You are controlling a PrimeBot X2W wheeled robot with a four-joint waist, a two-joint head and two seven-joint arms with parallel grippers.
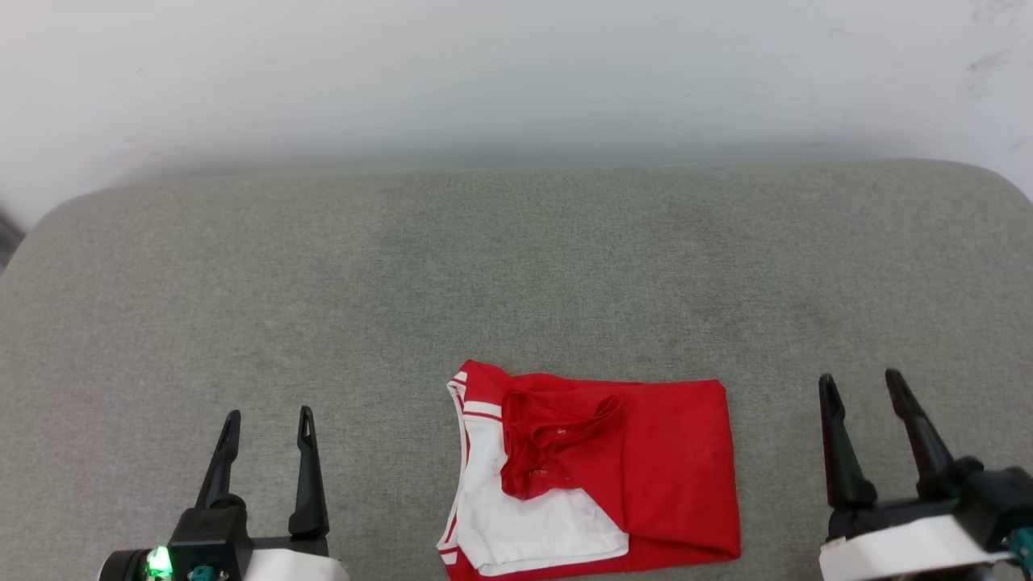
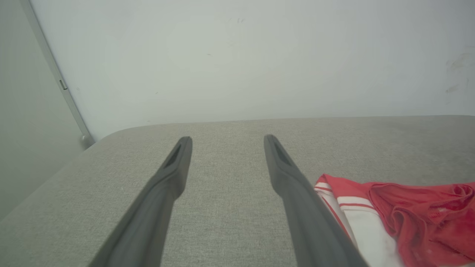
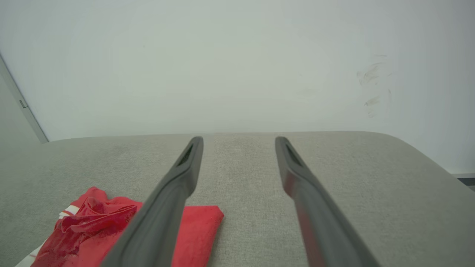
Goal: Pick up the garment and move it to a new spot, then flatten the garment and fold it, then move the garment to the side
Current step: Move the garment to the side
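The garment point(image 1: 613, 476), red with a white sleeve and striped trim, lies folded into a rough rectangle near the front edge of the grey padded table point(image 1: 403, 266). A white sleeve shows on its left part and a bunched red fold sits on top. My left gripper point(image 1: 269, 421) stands open at the lower left, well apart from the garment. My right gripper point(image 1: 860, 381) stands open at the lower right, a little to the right of it. The left wrist view has the garment point(image 2: 408, 218) right of the open left gripper point(image 2: 226, 140). In the right wrist view the garment point(image 3: 92, 226) lies left of the open right gripper point(image 3: 238, 140).
The grey table ends at a pale wall point(image 1: 516, 73) behind. Its rounded corners show at the far left and far right. A dark strip of floor point(image 3: 465, 180) appears past the right corner.
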